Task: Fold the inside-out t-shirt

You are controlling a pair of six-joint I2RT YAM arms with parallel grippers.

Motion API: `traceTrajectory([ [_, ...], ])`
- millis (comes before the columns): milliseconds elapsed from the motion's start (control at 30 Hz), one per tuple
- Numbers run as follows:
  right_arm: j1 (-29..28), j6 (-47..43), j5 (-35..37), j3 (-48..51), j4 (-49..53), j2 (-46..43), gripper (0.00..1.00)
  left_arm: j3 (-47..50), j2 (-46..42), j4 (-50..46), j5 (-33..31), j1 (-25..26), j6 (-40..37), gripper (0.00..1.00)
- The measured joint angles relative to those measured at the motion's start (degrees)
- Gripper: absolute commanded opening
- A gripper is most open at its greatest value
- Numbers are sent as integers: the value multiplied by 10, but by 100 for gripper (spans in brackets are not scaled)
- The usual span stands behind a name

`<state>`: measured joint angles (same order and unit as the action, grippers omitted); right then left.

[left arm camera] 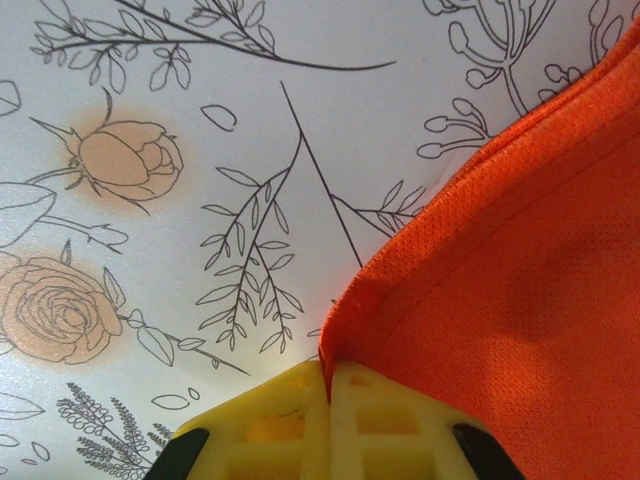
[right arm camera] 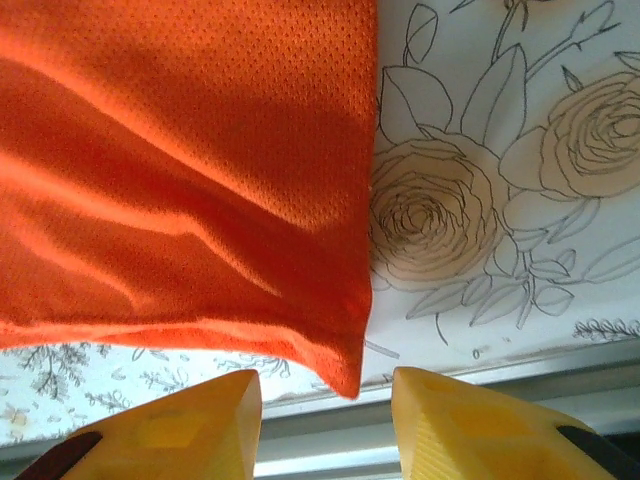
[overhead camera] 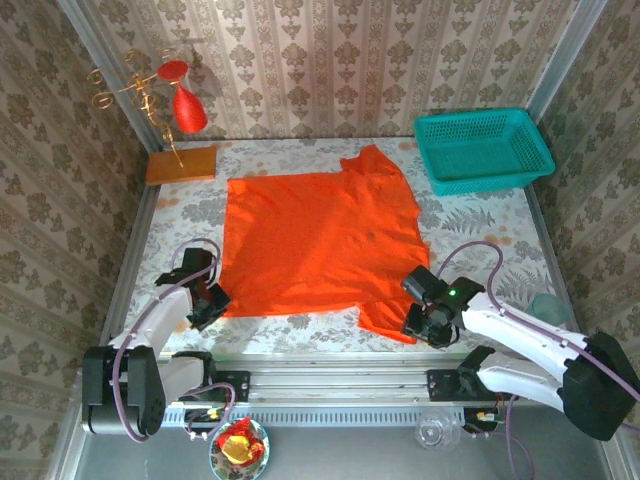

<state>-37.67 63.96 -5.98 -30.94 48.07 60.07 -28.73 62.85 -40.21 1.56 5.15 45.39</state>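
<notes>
The inside-out t-shirt [overhead camera: 320, 240] lies spread flat on the flowered table, bright orange-red, one sleeve pointing to the back and one to the near edge. My left gripper [overhead camera: 210, 300] is at its near-left corner. In the left wrist view the yellow fingers [left arm camera: 290, 420] are pressed together with the shirt's hem [left arm camera: 340, 330] pinched between them. My right gripper [overhead camera: 420, 320] is at the near sleeve. In the right wrist view its jaws stand apart around the sleeve's corner [right arm camera: 345, 375], and neither fingertip [right arm camera: 220, 405] touches the cloth.
A teal basket [overhead camera: 483, 150] stands at the back right. A red ornament on a gold stand [overhead camera: 185, 105] and a flat wooden block [overhead camera: 181, 165] are at the back left. The metal rail [overhead camera: 330, 385] runs along the near edge, just in front of the right gripper.
</notes>
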Motion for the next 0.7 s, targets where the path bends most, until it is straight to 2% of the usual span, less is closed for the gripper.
traceTrajectory([
  [333, -1, 38, 0, 44, -57, 15, 36, 2, -3, 2, 2, -1, 0, 1],
  [700, -1, 52, 5, 44, -49, 11, 12, 2, -3, 2, 2, -4, 0, 0],
])
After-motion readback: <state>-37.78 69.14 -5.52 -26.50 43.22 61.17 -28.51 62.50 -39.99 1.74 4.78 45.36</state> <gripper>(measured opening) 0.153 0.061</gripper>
